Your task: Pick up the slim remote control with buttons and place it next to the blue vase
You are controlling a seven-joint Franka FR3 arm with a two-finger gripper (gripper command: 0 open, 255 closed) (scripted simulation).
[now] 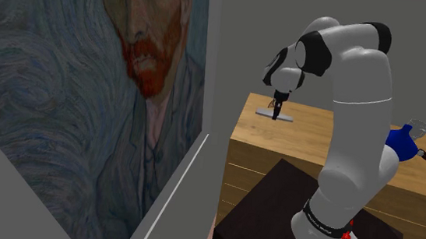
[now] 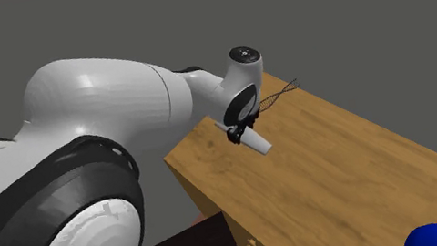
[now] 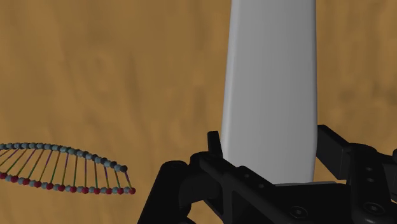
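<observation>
My claw (image 3: 272,145) grips the pale grey remote (image 3: 270,76) over the wooden tabletop (image 3: 127,76). A beaded helix (image 3: 63,167) lies near; the blue vase (image 1: 399,140) stands far off at the shoulder view's right.

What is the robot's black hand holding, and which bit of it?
The gripper clasps the grey remote, one black finger on each long side, around its middle.

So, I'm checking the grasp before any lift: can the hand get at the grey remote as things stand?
Probably yes: the hand sits right on the grey remote, whose sides its fingers seem to clasp. The beaded helix model lies apart beside it on the wooden top, so nothing blocks.
</observation>
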